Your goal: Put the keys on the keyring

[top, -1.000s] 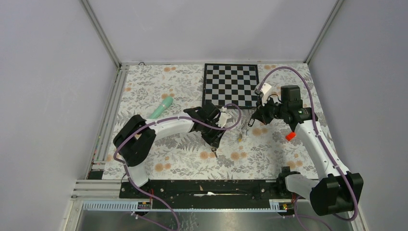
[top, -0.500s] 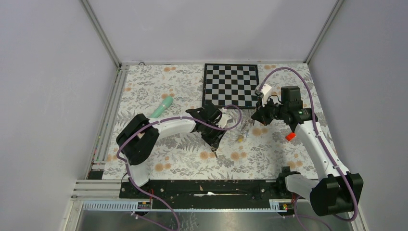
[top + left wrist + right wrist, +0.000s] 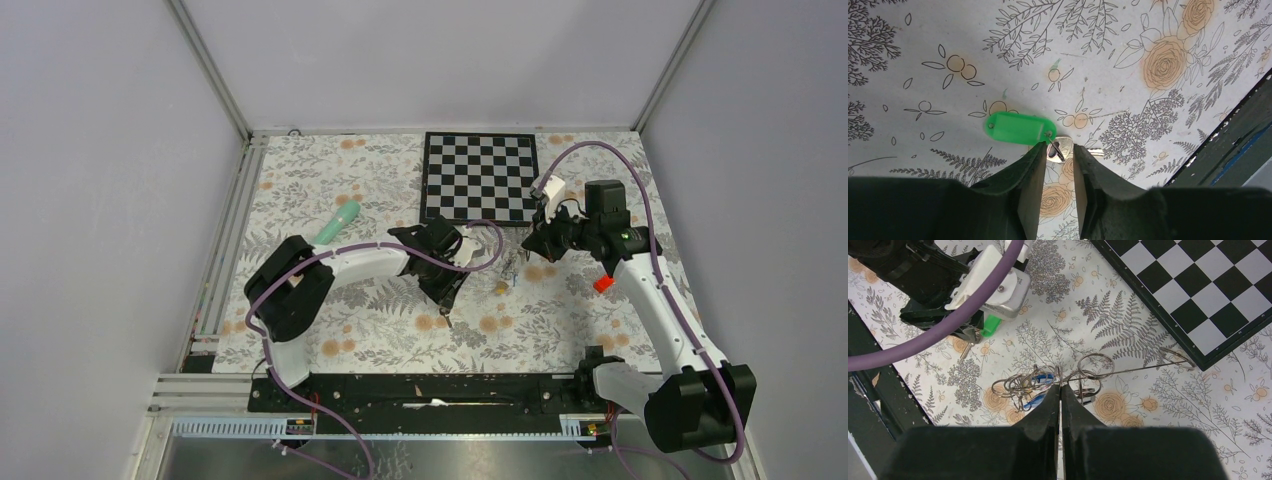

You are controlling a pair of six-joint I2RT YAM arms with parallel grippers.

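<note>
Keyring (image 3: 1095, 365) of thin wire loops sits pinched in the right gripper's (image 3: 1060, 389) closed tips, blue keys (image 3: 1039, 377) at 9 o'clock — the left gripper (image 3: 1058, 156), narrowly parted, straddles the green key (image 3: 1020, 128) at 11 o'clock; grip unclear.

Right claw (image 3: 1060, 390) closed on keyring (image 3: 1096, 355); blue keys (image 3: 1040, 377) beside; chessboard (image 3: 1198, 290) beyond.

Plain grey walls (image 3: 100, 200) enclose the cell on three sides, joined at the rear corners by slanting aluminium posts (image 3: 210, 70). The tabletop (image 3: 380, 345) carries a white floral-print cover. An aluminium rail (image 3: 228, 240) runs along its left edge and a black bar (image 3: 430, 392) along the near edge. Lighting is even and diffuse.
</note>
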